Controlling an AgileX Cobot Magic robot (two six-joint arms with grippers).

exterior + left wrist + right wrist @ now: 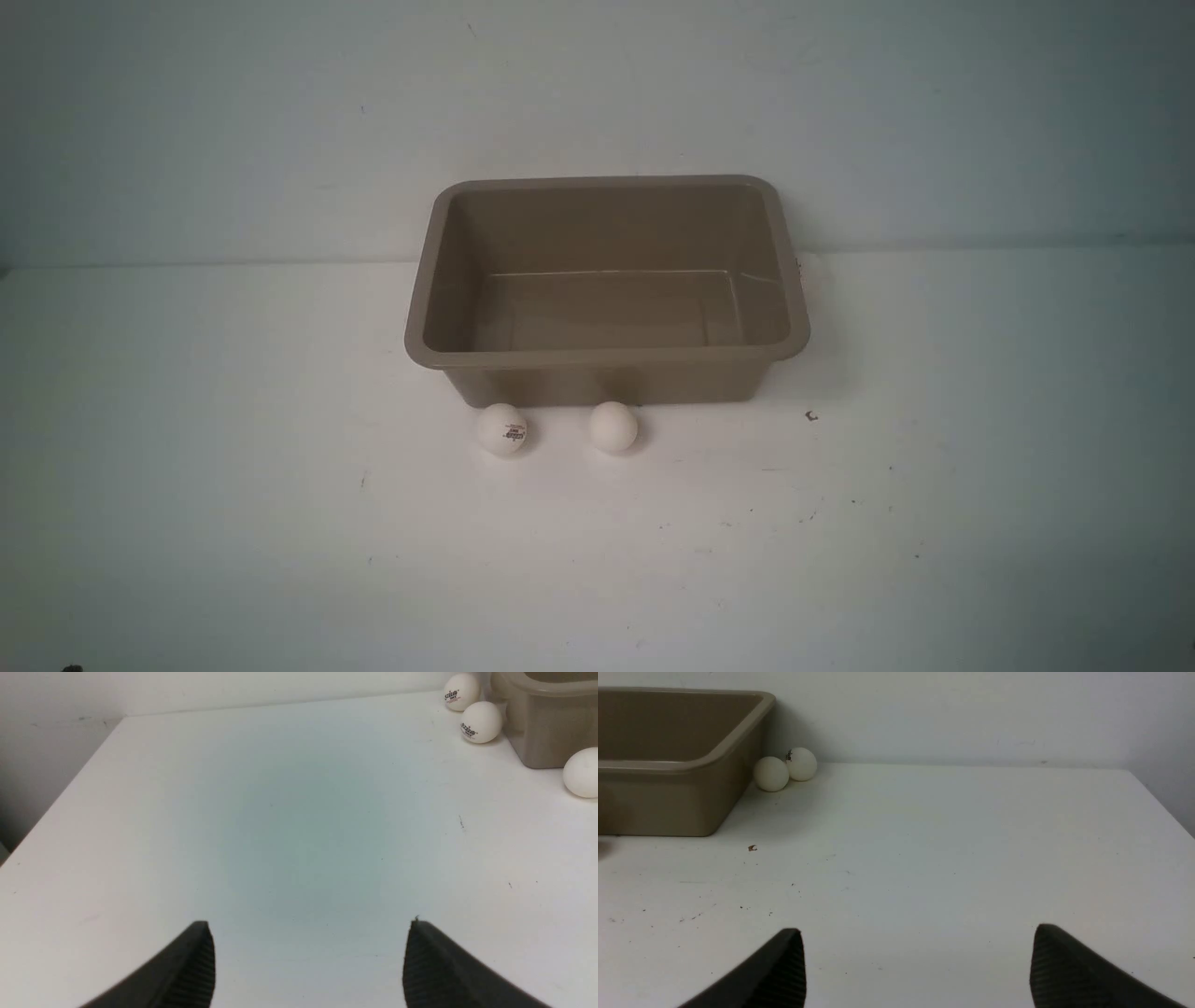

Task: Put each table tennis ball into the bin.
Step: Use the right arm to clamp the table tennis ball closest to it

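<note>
The taupe bin (607, 357) stands against the back wall with nothing visible inside. Two table tennis balls lie at its front wall, one with a logo (501, 429) and one plain (613, 427). In the left wrist view two logo balls (461, 691) (481, 722) lie beside the bin (542, 728), and a plain ball (581, 772) sits at its corner. The right wrist view has two more balls (771, 773) (801, 764) by the bin's (668, 802) other side, near the wall. My left gripper (308, 925) and right gripper (919, 931) are open over bare table, far from the balls.
The white table (280, 523) meets a pale wall just behind the bin. Its side edges show in the wrist views (56, 812) (1162, 802). A small dark speck (811, 415) lies right of the bin. Neither arm shows in the front view.
</note>
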